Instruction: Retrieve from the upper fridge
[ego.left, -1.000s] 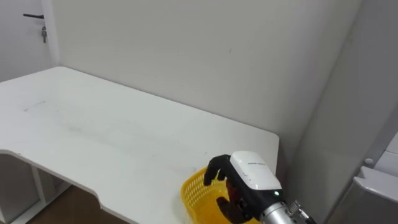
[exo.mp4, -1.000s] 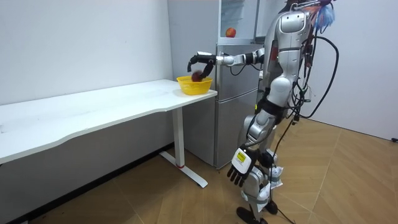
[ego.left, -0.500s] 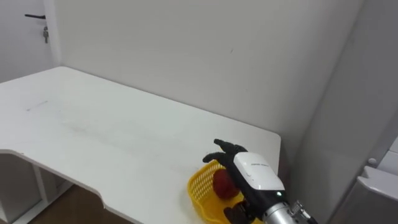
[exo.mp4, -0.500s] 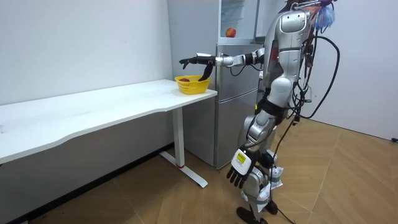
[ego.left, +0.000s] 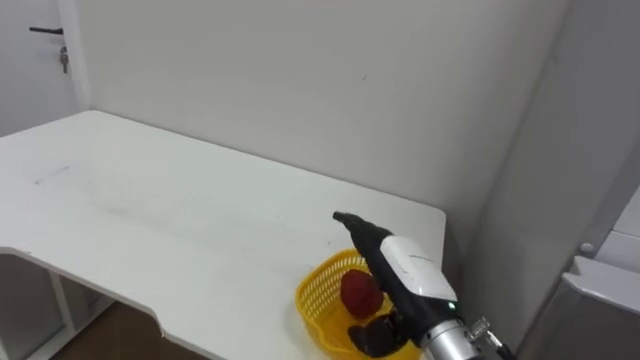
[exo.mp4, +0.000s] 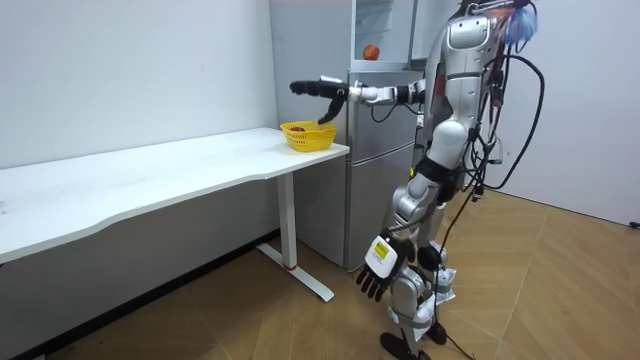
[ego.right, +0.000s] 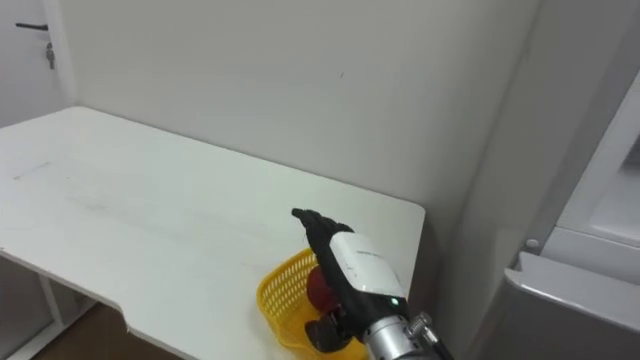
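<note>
Logging red apple (ego.left: 360, 293) as lying in yellow basket (ego.left: 308, 300) at the corner of the white surface (ego.left: 180, 220), beside the fridge (exo.mp4: 385, 180). Hovering right hand (ego.left: 400, 268) just above it, fingers straight, gripping nothing. Dangling left hand (exo.mp4: 379, 268) loose and empty at the side. Judging this retrieval as good as done. Noting second fruit (exo.mp4: 371, 51) sitting in the upper fridge, possibly remaining.
</note>
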